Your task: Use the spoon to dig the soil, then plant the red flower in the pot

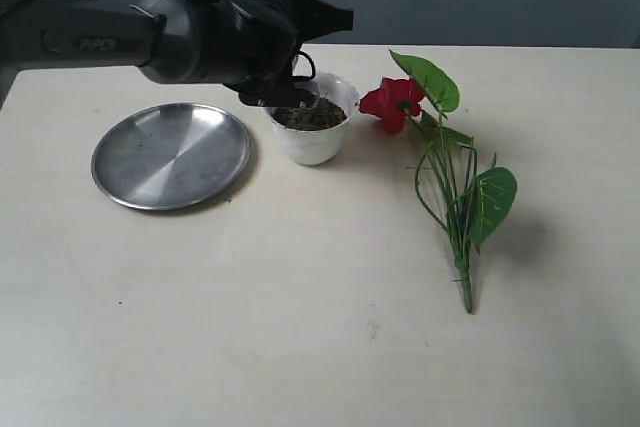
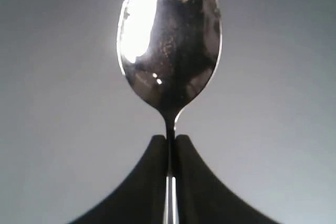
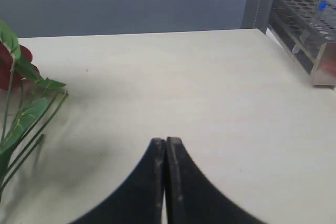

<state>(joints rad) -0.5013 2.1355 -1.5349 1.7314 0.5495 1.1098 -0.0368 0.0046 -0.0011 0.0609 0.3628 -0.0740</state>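
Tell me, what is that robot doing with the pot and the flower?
The left gripper is shut on a spoon and is over the white pot, which holds soil. Crumbs of soil stick to the spoon. The red flower lies on the table beside the pot, not planted yet. A steel plate sits on the pot's other side. The right gripper is shut on nothing, off to the side.

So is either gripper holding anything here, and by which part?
The left gripper is shut on the spoon, pinching its thin handle just below the bowl. The right gripper is shut with nothing in it.
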